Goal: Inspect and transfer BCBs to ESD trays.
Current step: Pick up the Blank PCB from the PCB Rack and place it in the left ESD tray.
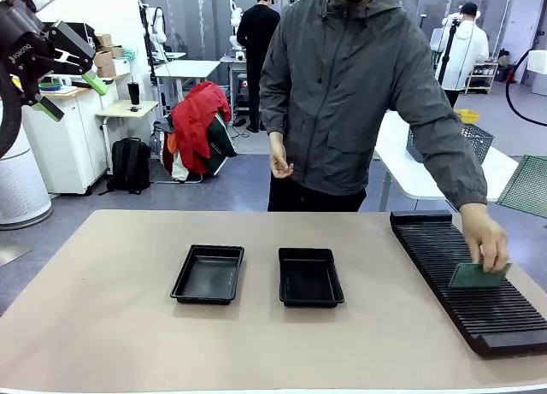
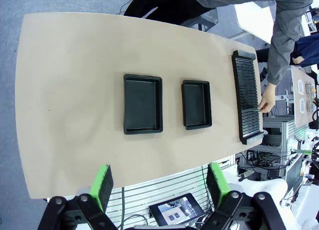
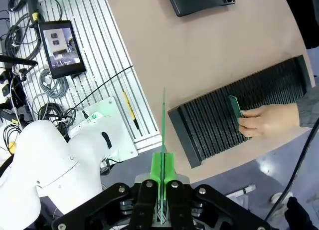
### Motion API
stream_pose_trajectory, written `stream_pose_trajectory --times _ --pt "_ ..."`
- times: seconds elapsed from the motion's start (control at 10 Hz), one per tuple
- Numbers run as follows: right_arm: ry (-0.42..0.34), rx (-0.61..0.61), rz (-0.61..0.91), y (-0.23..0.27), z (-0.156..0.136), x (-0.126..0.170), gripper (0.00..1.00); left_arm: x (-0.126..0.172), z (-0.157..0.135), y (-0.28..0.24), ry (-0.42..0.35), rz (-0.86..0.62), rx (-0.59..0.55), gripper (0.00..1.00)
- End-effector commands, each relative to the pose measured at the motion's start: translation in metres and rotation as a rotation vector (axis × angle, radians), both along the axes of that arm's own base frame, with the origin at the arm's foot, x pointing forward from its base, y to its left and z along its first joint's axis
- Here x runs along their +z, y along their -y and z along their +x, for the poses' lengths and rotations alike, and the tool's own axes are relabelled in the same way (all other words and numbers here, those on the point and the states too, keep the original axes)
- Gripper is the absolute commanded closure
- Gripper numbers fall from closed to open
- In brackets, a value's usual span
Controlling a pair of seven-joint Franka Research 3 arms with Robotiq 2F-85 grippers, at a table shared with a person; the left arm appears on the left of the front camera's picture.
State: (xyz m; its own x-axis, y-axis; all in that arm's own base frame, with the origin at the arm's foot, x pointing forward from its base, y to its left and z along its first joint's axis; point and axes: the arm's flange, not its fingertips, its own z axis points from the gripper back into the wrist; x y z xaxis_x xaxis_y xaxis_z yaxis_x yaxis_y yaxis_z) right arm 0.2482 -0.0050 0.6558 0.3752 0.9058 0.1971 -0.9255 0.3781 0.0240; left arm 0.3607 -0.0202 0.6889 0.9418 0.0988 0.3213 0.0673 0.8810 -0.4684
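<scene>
Upper left in the front view, our left gripper (image 1: 73, 97) hangs wide open, holding nothing. At centre, the left ESD tray (image 1: 209, 276) and the right ESD tray (image 1: 309, 280) lie empty. At right, a person's hand (image 1: 485, 238) grips a BCB (image 1: 479, 276) standing in the slotted rack (image 1: 491, 313). Our right gripper (image 3: 163, 165) pinches a second BCB (image 3: 163, 115) by one end. We judge it could pivot or slip, or strike that hand near the rack.
</scene>
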Motion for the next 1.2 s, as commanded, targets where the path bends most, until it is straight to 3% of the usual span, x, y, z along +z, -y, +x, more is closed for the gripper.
stream_pose_trajectory --times 0.0,1.1 --pt "-0.019 -0.019 0.024 -0.0036 -0.0032 -0.0004 0.98 -0.0012 0.0003 0.0000 0.000 -0.001 0.001 0.00" --pt "-0.001 0.001 0.006 0.0014 0.0003 -0.0001 0.98 -0.0012 0.0003 0.0000 0.000 -0.001 0.001 0.00"
